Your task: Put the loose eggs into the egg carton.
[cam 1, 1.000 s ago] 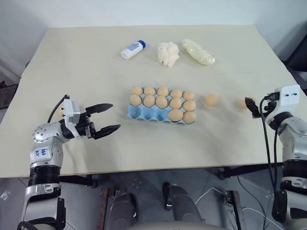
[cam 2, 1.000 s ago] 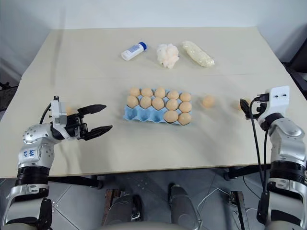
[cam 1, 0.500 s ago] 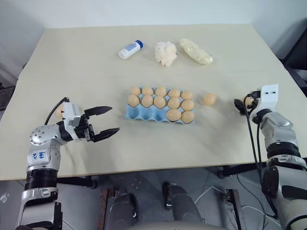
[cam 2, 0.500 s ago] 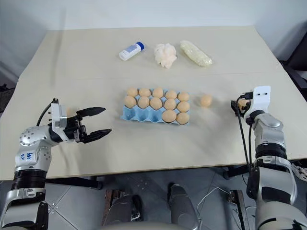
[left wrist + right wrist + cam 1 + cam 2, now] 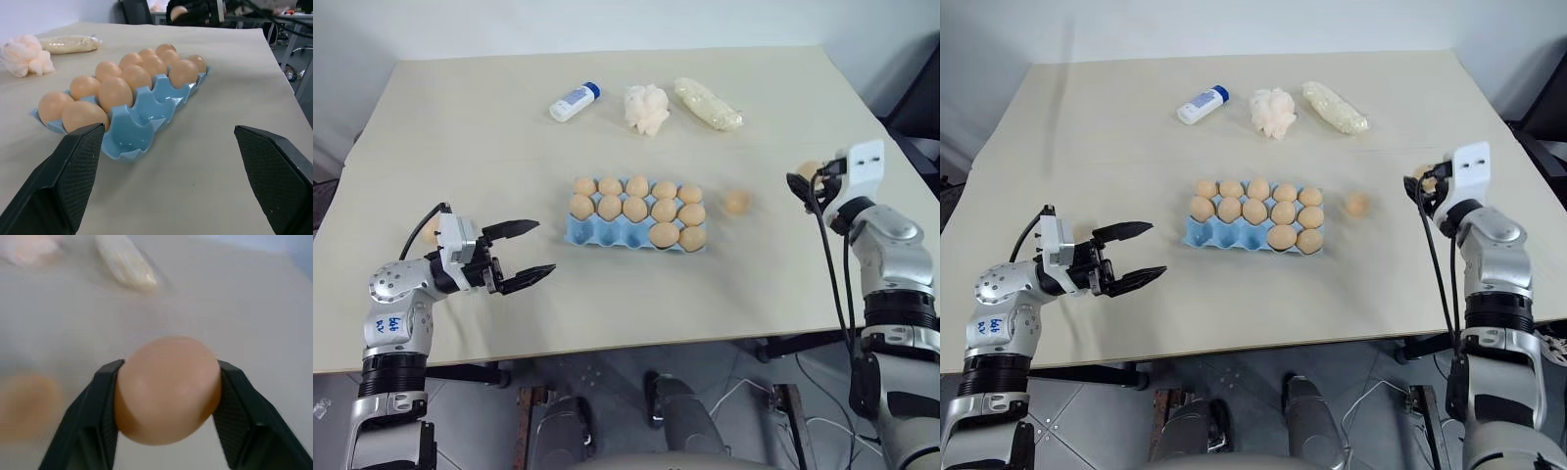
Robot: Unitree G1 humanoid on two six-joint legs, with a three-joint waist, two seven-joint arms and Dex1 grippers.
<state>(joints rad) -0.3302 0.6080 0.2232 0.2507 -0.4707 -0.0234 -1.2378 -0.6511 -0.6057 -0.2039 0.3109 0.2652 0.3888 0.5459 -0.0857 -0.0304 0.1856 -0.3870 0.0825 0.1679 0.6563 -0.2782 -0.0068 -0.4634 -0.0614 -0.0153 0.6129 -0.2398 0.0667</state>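
Lifted off the beige table (image 5: 460, 127), the right gripper (image 5: 166, 396) now pinches one smooth tan egg (image 5: 167, 387), ready for the light blue moulded egg carton (image 5: 597, 231); the left gripper (image 5: 521, 253) hangs spread.

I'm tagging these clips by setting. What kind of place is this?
Probably a lab or office test space, not a kitchen: a plain beige table bearing just an egg carton, a bottle and wrapped items, with office chairs and desks beyond.
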